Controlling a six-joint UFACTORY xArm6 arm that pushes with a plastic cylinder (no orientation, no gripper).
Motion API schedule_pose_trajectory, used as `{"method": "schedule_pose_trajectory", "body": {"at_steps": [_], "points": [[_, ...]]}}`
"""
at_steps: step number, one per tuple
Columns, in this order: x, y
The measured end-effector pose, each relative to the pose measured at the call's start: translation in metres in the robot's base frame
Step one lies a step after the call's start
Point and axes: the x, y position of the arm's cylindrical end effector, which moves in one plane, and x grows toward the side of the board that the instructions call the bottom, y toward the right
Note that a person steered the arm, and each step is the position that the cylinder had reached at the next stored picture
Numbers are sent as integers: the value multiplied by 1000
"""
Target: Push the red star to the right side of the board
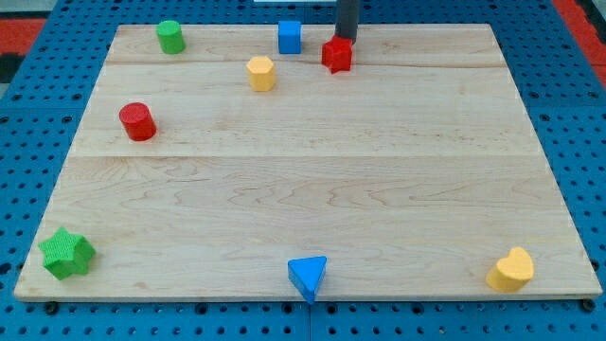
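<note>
The red star (336, 54) lies near the view's top, just right of the middle of the wooden board (303, 180). My rod comes down from the top edge, and my tip (343, 38) touches the star's upper side, slightly to its right. A blue cube (290, 37) stands just left of the star. A yellow hexagonal block (260, 73) lies further left and a little lower.
A green cylinder (170, 37) stands at the top left. A red cylinder (138, 121) is at the left. A green star (66, 253) is at the bottom left, a blue triangle (308, 276) at the bottom middle and a yellow heart (511, 270) at the bottom right.
</note>
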Motion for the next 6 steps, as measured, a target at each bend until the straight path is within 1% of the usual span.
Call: {"method": "schedule_pose_trajectory", "body": {"at_steps": [1,2,3,4,6], "points": [[11,23],[-11,23],[-14,-17],[9,-22],[89,-21]]}}
